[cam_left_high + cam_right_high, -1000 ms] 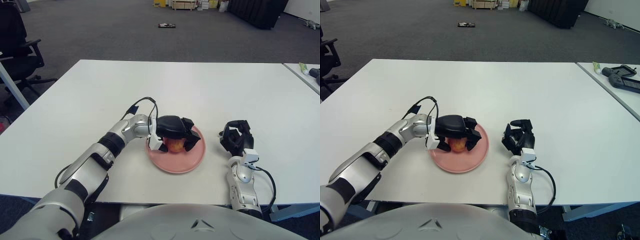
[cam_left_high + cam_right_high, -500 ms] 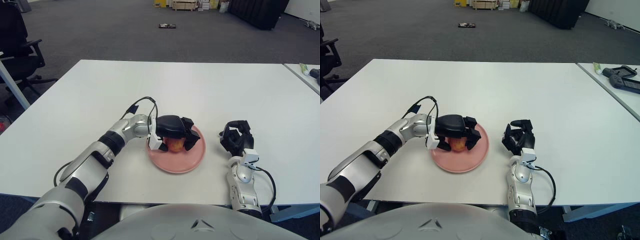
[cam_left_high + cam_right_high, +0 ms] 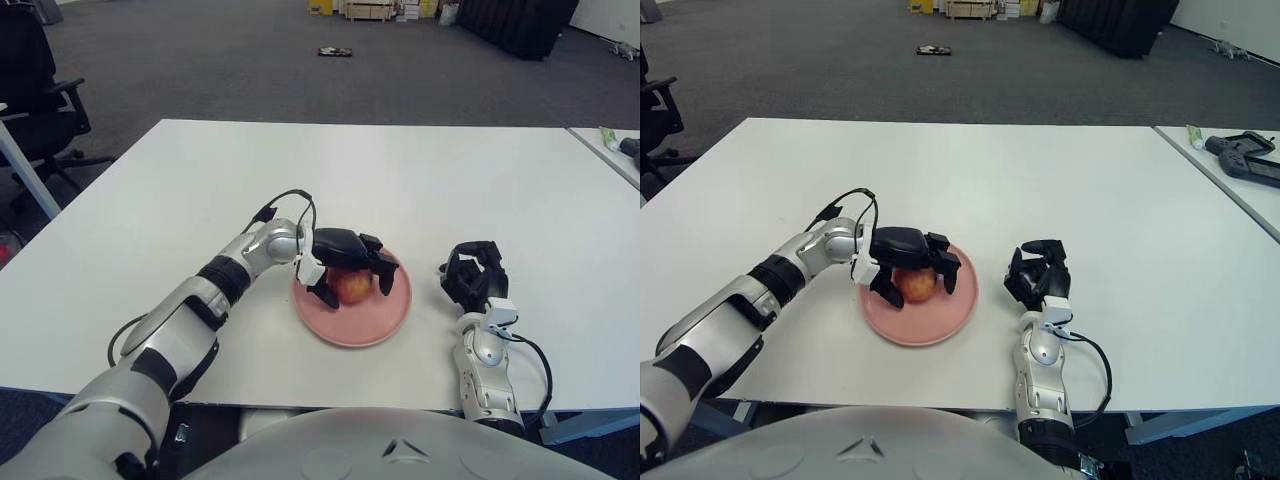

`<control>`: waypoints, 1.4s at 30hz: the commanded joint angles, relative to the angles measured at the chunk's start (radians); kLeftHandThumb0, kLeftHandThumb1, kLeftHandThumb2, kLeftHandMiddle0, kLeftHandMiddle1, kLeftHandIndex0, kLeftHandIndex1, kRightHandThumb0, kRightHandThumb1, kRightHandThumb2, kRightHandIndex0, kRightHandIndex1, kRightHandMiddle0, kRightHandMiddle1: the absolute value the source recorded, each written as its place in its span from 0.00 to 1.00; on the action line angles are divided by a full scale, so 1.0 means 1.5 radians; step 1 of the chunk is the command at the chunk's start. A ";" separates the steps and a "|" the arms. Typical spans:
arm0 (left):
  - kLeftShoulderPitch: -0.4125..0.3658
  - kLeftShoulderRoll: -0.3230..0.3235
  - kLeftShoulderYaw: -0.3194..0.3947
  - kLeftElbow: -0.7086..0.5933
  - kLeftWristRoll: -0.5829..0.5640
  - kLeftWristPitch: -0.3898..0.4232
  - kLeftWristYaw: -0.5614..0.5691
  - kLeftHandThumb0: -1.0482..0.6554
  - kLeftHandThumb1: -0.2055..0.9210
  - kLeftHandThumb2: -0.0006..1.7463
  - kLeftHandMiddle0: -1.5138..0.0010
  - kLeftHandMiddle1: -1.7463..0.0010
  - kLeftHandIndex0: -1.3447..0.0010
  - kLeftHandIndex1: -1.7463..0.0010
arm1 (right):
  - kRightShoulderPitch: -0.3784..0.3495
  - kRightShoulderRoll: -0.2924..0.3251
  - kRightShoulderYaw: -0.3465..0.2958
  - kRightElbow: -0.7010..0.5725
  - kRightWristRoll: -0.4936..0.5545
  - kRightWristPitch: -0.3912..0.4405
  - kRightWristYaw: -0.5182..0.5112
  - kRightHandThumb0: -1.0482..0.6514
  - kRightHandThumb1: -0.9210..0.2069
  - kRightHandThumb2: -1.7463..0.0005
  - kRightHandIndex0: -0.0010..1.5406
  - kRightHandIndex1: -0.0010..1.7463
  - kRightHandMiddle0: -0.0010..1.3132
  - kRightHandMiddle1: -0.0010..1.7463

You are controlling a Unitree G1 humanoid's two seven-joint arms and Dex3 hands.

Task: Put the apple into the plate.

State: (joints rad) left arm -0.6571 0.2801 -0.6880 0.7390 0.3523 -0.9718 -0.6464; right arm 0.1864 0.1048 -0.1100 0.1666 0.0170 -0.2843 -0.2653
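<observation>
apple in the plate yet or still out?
In. The apple sits on the pink plate, with the left robot hand arched over it, fingers spread around it. The right robot hand shows right of the plate.

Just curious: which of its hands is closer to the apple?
Left. The left hand arches over the apple on the plate; the right hand shows right of the plate.

Open office floor – grey carpet (image 3: 200,60), white desks (image 3: 450,180), swivel chair (image 3: 35,90)

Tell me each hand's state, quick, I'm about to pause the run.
Left hand: open, fingers spread over the apple in the plate.
Right hand: shut, holding nothing, right of the plate.
</observation>
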 commanded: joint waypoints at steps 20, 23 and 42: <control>0.041 0.018 -0.005 -0.065 -0.089 0.060 -0.172 0.00 1.00 0.44 1.00 1.00 1.00 1.00 | 0.012 0.027 0.002 -0.008 0.017 0.032 -0.005 0.39 0.25 0.48 0.37 0.87 0.28 1.00; 0.043 0.018 0.001 -0.068 -0.098 0.055 -0.175 0.00 1.00 0.44 1.00 1.00 1.00 1.00 | 0.012 0.030 0.001 -0.009 0.023 0.031 -0.005 0.39 0.25 0.48 0.37 0.87 0.28 1.00; 0.054 0.014 0.099 -0.073 -0.164 0.080 -0.154 0.00 1.00 0.39 1.00 1.00 1.00 0.96 | 0.018 0.022 0.012 -0.030 -0.015 0.086 -0.035 0.39 0.22 0.50 0.34 0.91 0.27 1.00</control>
State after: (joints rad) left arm -0.5794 0.2981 -0.5800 0.6287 0.1261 -0.8548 -0.8989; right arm 0.1944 0.1058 -0.0907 0.1164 -0.0027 -0.2036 -0.3034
